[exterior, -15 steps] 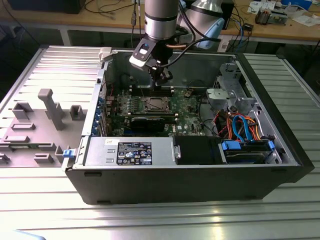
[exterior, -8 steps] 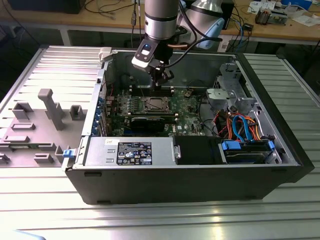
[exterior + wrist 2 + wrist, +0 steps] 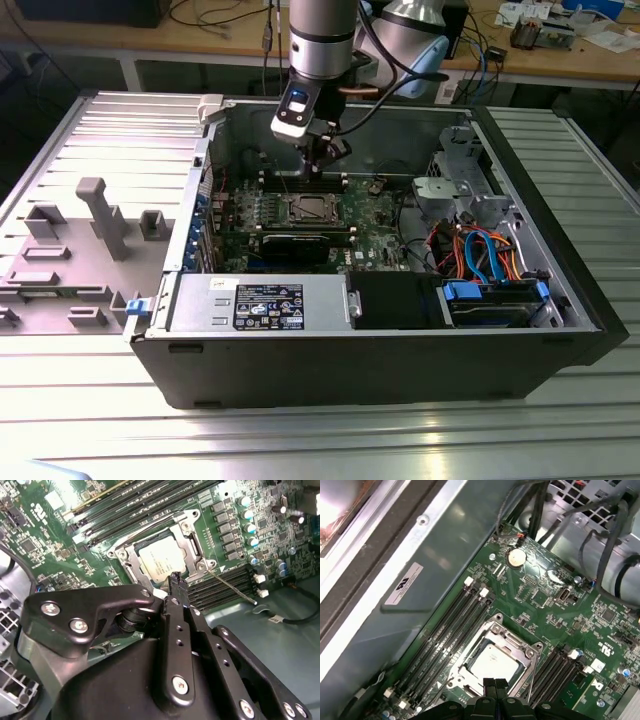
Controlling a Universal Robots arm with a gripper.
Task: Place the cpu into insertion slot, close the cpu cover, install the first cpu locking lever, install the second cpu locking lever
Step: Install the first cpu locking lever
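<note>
A ribbed metal table (image 3: 560, 420) spans the exterior view. At twelve o'clock runs a wooden workbench (image 3: 600, 60) strewn with cables (image 3: 215, 15). Light glints off the table at six o'clock.

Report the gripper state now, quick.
Gripper: fingers closed, nothing between them, close to the cpu that lies framed by the cpu cover.

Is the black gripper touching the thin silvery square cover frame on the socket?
Cannot tell. In the second wrist view the black gripper overlaps the edge of the thin silvery square cover frame, hiding any gap.
</note>
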